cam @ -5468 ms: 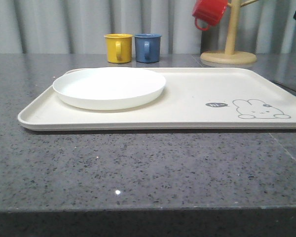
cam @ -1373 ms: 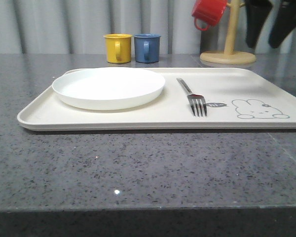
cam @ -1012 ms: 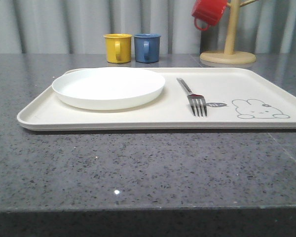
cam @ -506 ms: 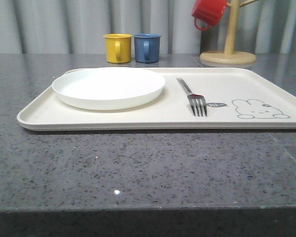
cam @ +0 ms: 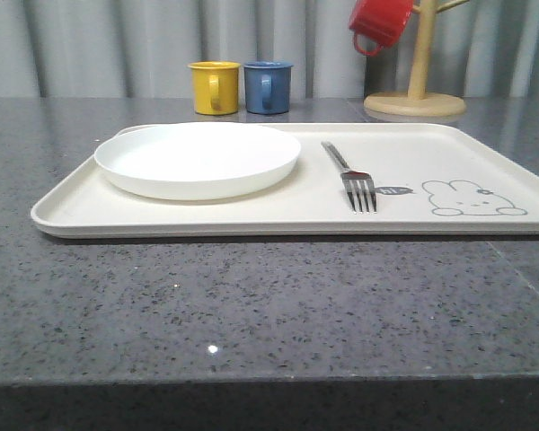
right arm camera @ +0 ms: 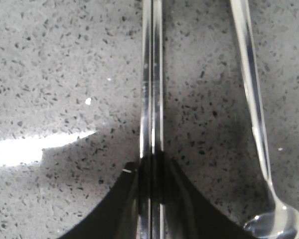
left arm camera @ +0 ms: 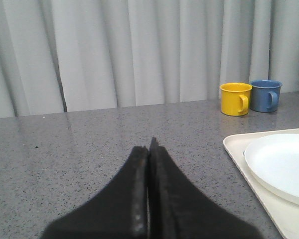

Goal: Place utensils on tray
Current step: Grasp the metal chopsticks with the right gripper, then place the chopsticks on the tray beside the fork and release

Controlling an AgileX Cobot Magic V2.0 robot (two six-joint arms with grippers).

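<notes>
A speckled grey stone countertop (cam: 251, 314) is filling the foreground, with pale pleated curtains (cam: 117, 45) hanging behind it. Taking the cream tray (cam: 63, 211) as the landmark: it is lying flat on the countertop, its near rim facing the front camera. On the tray's left half a round white plate (cam: 198, 160) is sitting, touching the tray floor. Just right of the plate, still on the tray, a silver fork (cam: 350, 178) is lying with its tines pointing toward the near rim and its handle running toward the far rim. Beside the tines, a grey rabbit drawing (cam: 472, 199) is showing on the tray's right part. Beyond the tray's far rim, a yellow mug (cam: 215, 87) and a blue mug (cam: 269, 86) are standing side by side, and farther right a wooden mug stand (cam: 416, 90) is carrying a red mug (cam: 380, 22).

In the left wrist view, the left gripper (left arm camera: 149, 149) is hovering over bare countertop beside the tray's left end, its fingers pressed together with nothing between them. In the right wrist view, the right gripper (right arm camera: 152, 162) is pinching a pair of flat metal chopsticks (right arm camera: 152, 74) lying on the countertop; a silver spoon (right arm camera: 256, 114) is lying near them, apart. Their position relative to the tray cannot be told.
</notes>
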